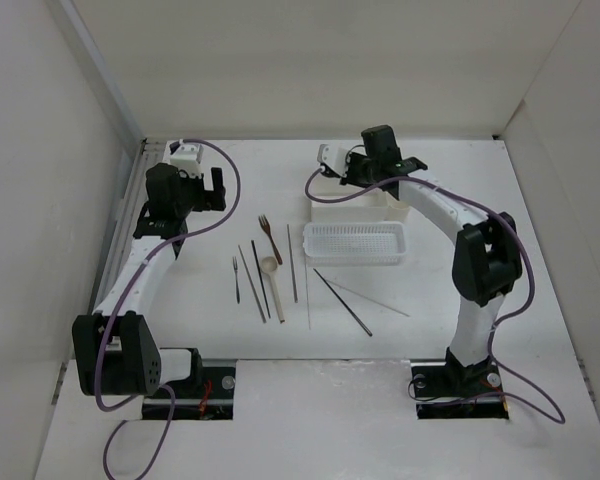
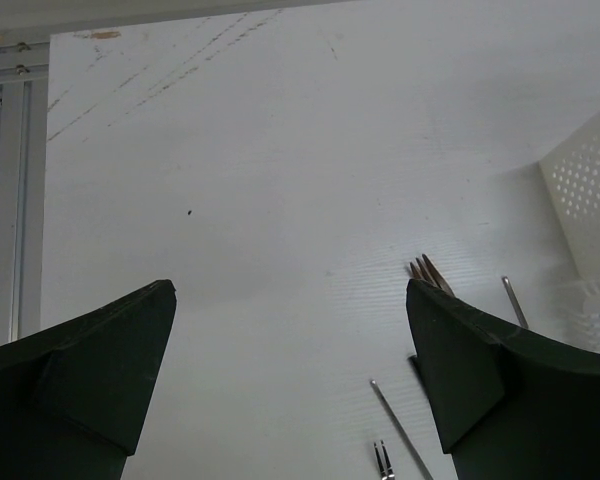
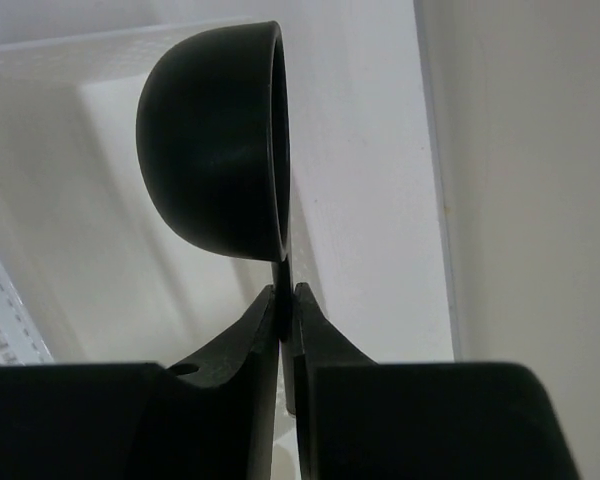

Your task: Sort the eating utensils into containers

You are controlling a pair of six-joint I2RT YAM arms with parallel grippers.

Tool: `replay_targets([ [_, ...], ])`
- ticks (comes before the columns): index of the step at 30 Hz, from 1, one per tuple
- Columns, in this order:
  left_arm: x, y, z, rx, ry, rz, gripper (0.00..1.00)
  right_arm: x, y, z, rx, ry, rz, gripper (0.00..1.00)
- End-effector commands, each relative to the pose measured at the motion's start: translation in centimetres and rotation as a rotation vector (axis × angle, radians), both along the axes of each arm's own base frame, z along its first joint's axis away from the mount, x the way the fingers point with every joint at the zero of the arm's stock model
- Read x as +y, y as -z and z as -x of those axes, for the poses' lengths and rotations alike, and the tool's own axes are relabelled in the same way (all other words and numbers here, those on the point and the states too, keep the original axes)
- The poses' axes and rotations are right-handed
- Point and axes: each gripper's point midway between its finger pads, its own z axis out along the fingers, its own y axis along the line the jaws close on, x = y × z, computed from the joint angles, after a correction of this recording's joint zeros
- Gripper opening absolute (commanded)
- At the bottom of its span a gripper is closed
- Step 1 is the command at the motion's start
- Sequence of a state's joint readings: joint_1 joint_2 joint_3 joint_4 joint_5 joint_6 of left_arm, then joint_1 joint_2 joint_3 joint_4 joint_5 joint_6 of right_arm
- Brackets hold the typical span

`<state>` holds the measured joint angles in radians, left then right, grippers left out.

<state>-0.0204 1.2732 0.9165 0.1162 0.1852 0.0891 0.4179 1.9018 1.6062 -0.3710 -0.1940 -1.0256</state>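
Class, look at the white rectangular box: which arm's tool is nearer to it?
Right. The right tool hangs above the white box, clamping a dark spoon; the left tool stands open well off to the box's left.

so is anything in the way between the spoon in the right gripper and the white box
Nothing visible is. The right gripper is shut on the dark spoon by its handle and holds it over the white box, with no other utensil or container between them.

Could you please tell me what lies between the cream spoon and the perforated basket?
In the top view, a dark chopstick and a fainter silvery chopstick lie between the cream spoon and the basket.
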Motion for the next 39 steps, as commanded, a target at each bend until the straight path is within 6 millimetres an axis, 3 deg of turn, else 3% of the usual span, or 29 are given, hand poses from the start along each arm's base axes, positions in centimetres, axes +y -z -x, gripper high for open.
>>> replay_targets([
  [1,-0.6,-1.5,-0.1,-0.053,0.031,0.001,1.0,1.6,-0.2,0.0,0.008,-0.064,-0.015,0.12],
  [2,-0.6,-1.5,-0.1,-0.053,0.031,0.001,1.0,1.6,-0.4,0.0,0.012,-0.064,-0.014,0.14],
  [4,-0.9,-1.2,0.1,-0.042,0.059,-0.004,1.0,1.6,-0.3,0.1,0.024,-0.05,-0.027,0.3],
  [5,-1.0,-0.9,0.3,-0.034,0.08,-0.025,1.0,1.8,-0.3,0.2,0.024,-0.039,-0.023,0.33],
  [7,-2.3,-1.2,0.8,-0.048,0.181,-0.045,0.99,1.1,0.0,-0.3,0.009,0.01,-0.014,0.44],
  [8,-3.6,-0.4,1.6,-0.023,0.258,-0.068,0.97,1.0,-0.7,-0.4,-0.011,0.026,-0.028,0.44],
  [9,-4.6,0.0,2.1,-0.028,0.346,-0.125,0.97,1.0,-1.6,-0.8,-0.046,0.044,-0.052,0.54],
  [10,-5.3,0.5,2.6,-0.015,0.391,-0.155,0.97,1.0,-1.6,-0.6,-0.053,0.049,-0.063,0.76],
  [11,-6.8,0.6,3.2,-0.012,0.459,-0.188,0.97,1.0,-2.9,-0.5,-0.077,0.063,-0.099,0.77],
  [14,-8.6,2.2,5.3,0.052,0.619,-0.306,0.97,1.0,-5.9,-1.1,-0.151,0.099,-0.17,0.82],
  [15,-9.7,3.8,6.8,0.114,0.689,-0.328,0.97,0.7,-7.1,-0.9,-0.17,0.123,-0.197,0.84],
  [16,-10.1,4.5,7.2,0.139,0.725,-0.357,0.97,0.6,-8.2,-1.1,-0.197,0.139,-0.22,1.0],
  [19,-11.9,6.3,9.3,0.254,0.833,-0.377,0.97,0.1,-12.0,-1.2,-0.227,0.264,-0.392,1.0],
  [21,-13.1,6.0,9.6,0.296,0.854,-0.347,0.93,-0.8,-13.8,-1.1,-0.247,0.356,-0.483,1.0],
  [22,-13.9,7.1,10.4,0.375,0.851,-0.304,0.92,-1.2,-15.5,-0.4,-0.239,0.413,-0.594,1.0],
  [24,-14.7,7.0,10.2,0.45,0.759,-0.2,0.9,-2.3,-17.5,0.6,-0.241,0.546,-0.761,1.0],
  [25,-14.5,7.1,10.0,0.451,0.747,-0.21,0.9,-2.9,-17.8,1.0,-0.237,0.598,-0.805,1.0],
  [26,-15.2,7.1,9.9,0.491,0.659,-0.119,0.92,-3.0,-17.9,1.5,-0.227,0.644,-0.851,1.0],
  [28,-14.3,6.9,8.4,0.508,0.459,-0.062,0.93,-4.0,-17.0,2.7,-0.227,0.774,-0.906,1.0],
  [29,-14.0,5.9,7.4,0.47,0.368,-0.022,0.94,-4.3,-17.5,3.6,-0.222,0.822,-0.972,1.0],
  [30,-12.5,5.6,6.3,0.467,0.172,0.026,0.94,-4.5,-17.4,4.4,-0.243,0.884,-0.99,1.0],
  [31,-12.3,5.6,6.2,0.466,0.102,0.037,0.94,-4.4,-16.3,5.0,-0.233,0.914,-0.989,1.0],
  [32,-13.1,4.5,6.2,0.437,0.08,0.049,0.92,-4.5,-16.5,5.8,-0.239,0.928,-1.005,1.0],
  [34,-14.1,4.4,6.8,0.435,0.062,0.034,0.86,-4.0,-15.1,7.0,-0.25,0.971,-0.978,1.0],
  [36,-16.4,5.1,8.7,0.461,0.103,0.028,0.82,-4.6,-15.3,8.3,-0.266,1.017,-1.022,1.0],
  [38,-16.4,7.2,10.5,0.516,0.075,0.0,0.66,-5.9,-14.2,9.2,-0.273,1.065,-1.027,1.0],
  [39,-17.0,8.0,11.7,0.541,0.094,-0.012,0.59,-6.4,-15.1,10.0,-0.273,1.064,-1.072,1.0],
])
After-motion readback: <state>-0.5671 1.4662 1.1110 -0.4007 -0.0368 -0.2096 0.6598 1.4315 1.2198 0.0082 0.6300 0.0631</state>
